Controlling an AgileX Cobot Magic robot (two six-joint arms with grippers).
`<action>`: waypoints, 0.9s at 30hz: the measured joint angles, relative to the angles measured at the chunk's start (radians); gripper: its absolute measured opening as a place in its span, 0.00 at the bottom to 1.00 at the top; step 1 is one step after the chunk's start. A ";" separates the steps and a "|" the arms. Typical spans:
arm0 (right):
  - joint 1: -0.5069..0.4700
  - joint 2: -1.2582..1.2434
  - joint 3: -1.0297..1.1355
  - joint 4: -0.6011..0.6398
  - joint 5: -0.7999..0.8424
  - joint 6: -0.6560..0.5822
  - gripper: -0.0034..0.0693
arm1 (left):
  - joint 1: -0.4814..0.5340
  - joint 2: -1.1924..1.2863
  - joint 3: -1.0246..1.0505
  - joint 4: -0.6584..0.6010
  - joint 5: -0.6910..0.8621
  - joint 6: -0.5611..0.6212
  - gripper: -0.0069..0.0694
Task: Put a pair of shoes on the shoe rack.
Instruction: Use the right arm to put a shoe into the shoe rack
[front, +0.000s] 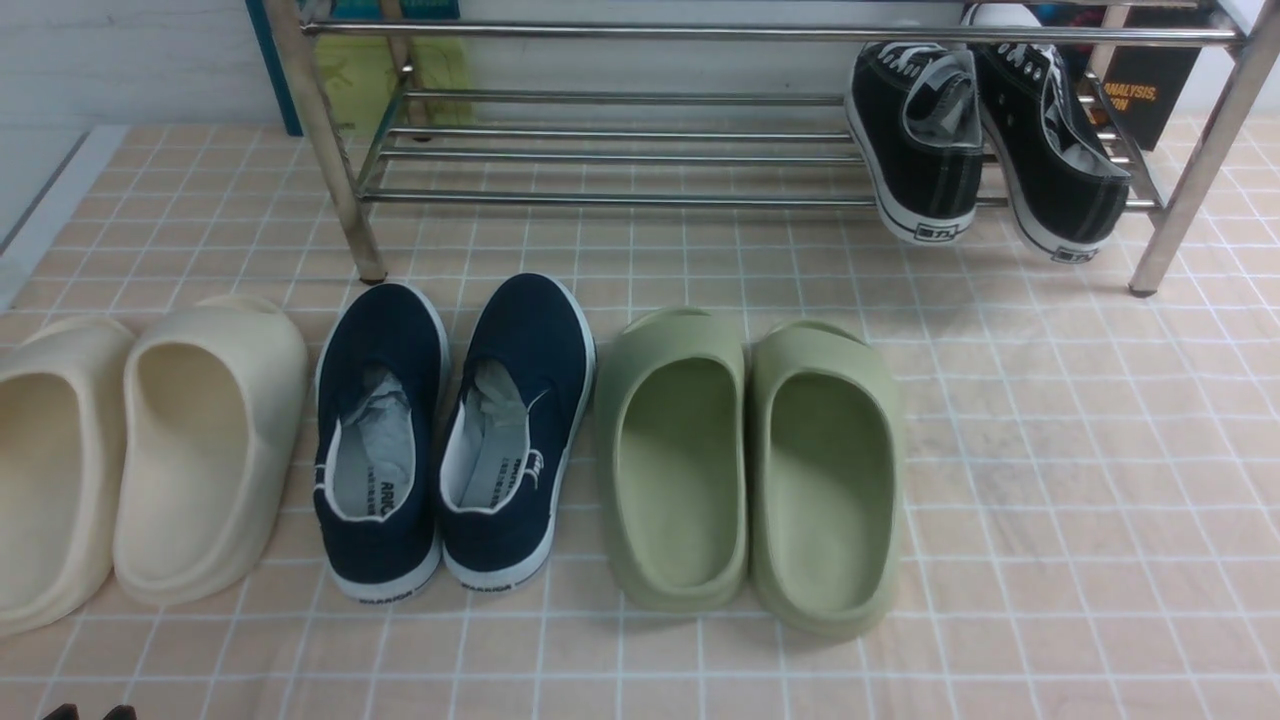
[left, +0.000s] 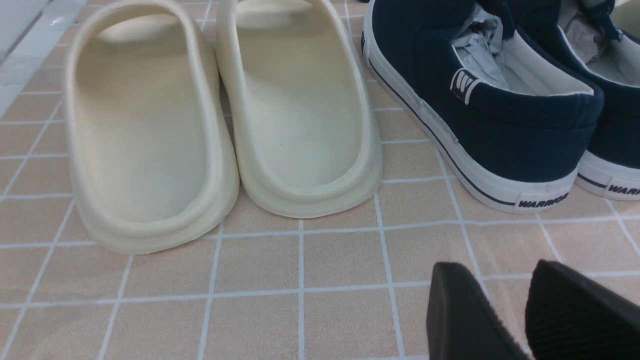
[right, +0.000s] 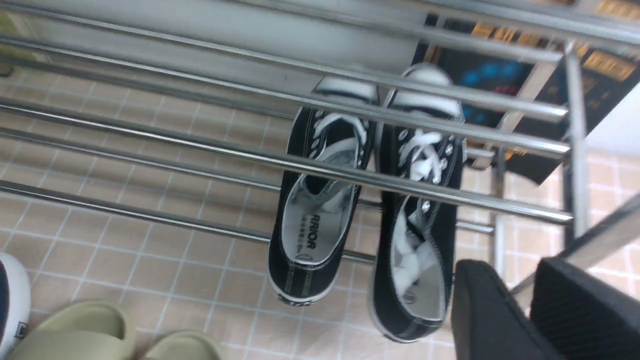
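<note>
Black canvas lace-up sneakers (front: 930, 170) lie toes-in, borne by the silver tubular shoe rack (front: 600, 197); left claw (left: 500, 280) and right claw (right: 515, 280) parted, empty.

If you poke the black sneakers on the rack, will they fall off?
Maybe. The black sneakers rest on the thin round bars of the shoe rack with heels hanging past the front bar, so a nudge might tip or slide them. Their canvas sides look soft and would probably squash; the white rubber soles likely grip a little.
</note>
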 joint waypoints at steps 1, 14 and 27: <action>-0.001 -0.034 0.029 -0.017 -0.010 -0.015 0.21 | 0.000 0.000 0.000 0.000 0.000 0.000 0.40; -0.132 0.141 0.607 -0.035 -0.350 0.012 0.02 | 0.000 0.000 0.000 0.000 0.000 0.000 0.40; -0.153 0.403 0.505 0.022 -0.624 0.015 0.02 | 0.000 0.000 0.000 0.000 0.000 0.000 0.40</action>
